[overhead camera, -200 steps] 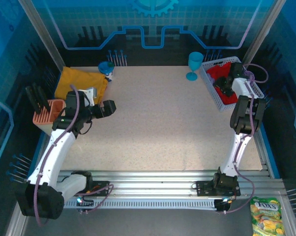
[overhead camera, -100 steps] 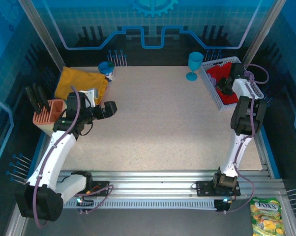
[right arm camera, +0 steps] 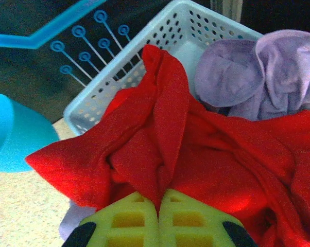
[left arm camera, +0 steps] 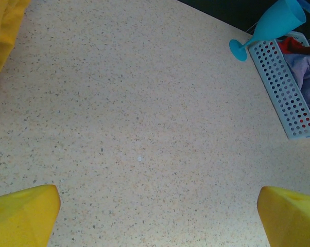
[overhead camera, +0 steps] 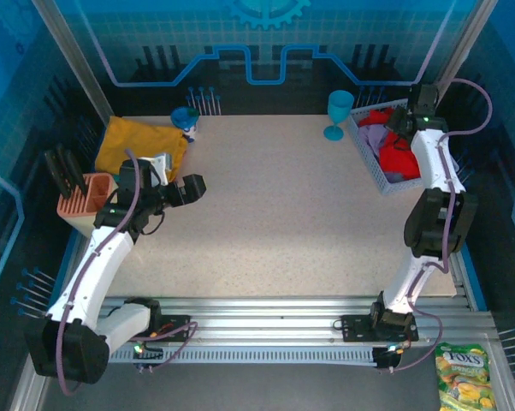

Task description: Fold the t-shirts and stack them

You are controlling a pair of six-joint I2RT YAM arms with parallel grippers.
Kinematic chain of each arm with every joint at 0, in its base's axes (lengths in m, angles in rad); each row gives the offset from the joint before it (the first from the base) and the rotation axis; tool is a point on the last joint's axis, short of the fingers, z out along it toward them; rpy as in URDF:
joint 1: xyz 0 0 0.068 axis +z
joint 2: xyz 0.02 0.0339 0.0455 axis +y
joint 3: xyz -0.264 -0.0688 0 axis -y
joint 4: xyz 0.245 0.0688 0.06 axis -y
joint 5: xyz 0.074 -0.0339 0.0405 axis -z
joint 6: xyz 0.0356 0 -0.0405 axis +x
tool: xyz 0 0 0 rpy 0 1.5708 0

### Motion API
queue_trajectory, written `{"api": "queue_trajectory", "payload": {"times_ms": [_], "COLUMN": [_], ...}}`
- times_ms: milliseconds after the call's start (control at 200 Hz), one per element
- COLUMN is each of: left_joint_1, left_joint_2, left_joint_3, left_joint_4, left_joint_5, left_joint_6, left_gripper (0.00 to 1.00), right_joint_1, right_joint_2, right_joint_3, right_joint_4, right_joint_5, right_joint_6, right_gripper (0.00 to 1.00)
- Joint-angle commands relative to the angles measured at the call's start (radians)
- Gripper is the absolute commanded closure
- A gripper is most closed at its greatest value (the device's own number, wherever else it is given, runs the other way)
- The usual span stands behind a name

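Right pincer is clenched on the bright red soft cloth t-shirt, which seems to lie mostly in the white holey plastic basket. Next: lift it out onto the speckled counter for folding

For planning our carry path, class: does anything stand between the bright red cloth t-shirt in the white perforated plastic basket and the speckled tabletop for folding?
The bright red cloth t-shirt must clear the table-side wall of the white perforated plastic basket, and a teal plastic goblet stands outside its far-left corner. Beyond, nothing visible.
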Motion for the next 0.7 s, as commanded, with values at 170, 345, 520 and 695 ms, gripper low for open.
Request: {"api": "queue_trajectory", "payload": {"times_ms": [170, 345, 520, 695], "left_joint_1": [-0.009, -0.010, -0.010, -0.015], "left_joint_2": [-0.027, -0.034, -0.018, -0.006], "left_joint_3": [0.015, -0.021, -0.035, -0.033], "left_joint_4": [-0.024, -0.001, 0.023, 0.043], "left_joint_5": [0.009, 0.005, 0.022, 0.041], "left_joint_6": [0.000, -0.006, -0.023, -0.035], "left_gripper": [0.01, 0.01, 0.01, 0.01], "right_joint_1": [-0.030, -0.061, -0.066, -0.042], "right_joint_2": [0.042, 0.102, 0.046, -0.051], "right_joint_3": [-0.114, -0.076, -0.148, -0.256], "right_joint_4": [0.100, 0.066, 0.067, 0.101], "right_joint_5": [0.098, 0.059, 0.003, 0.001], "right_joint_6": [0.038, 0.019, 0.004, -0.028], "right_gripper": [0.85, 0.58, 0.19, 0.03]}}
